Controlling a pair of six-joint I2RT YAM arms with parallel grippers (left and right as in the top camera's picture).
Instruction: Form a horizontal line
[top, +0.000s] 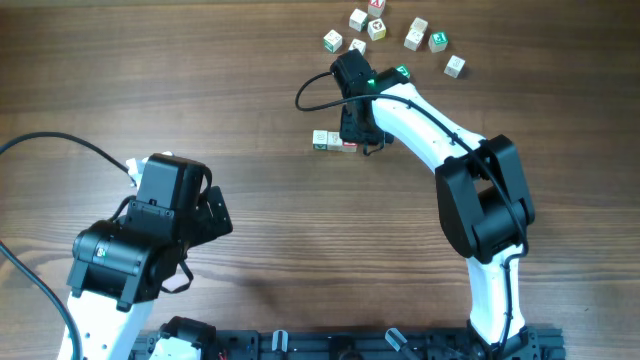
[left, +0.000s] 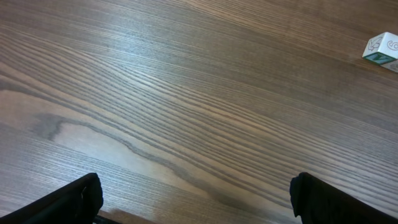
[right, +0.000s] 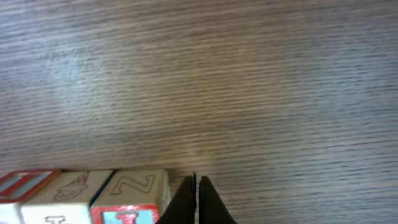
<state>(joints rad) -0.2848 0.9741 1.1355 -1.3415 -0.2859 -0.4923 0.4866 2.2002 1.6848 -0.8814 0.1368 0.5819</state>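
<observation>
A short row of three alphabet blocks lies side by side on the wooden table. In the right wrist view the row sits at the lower left, ending with a "Z" block. My right gripper is shut and empty, its closed tips right beside the Z block's right side. Several loose blocks lie scattered at the far right. My left gripper is open and empty over bare wood, far from the blocks. One white and green block shows at its view's top right.
The right arm's black cable loops over the table just left of the gripper. The left arm's cable runs across the near left. The black mounting rail lines the front edge.
</observation>
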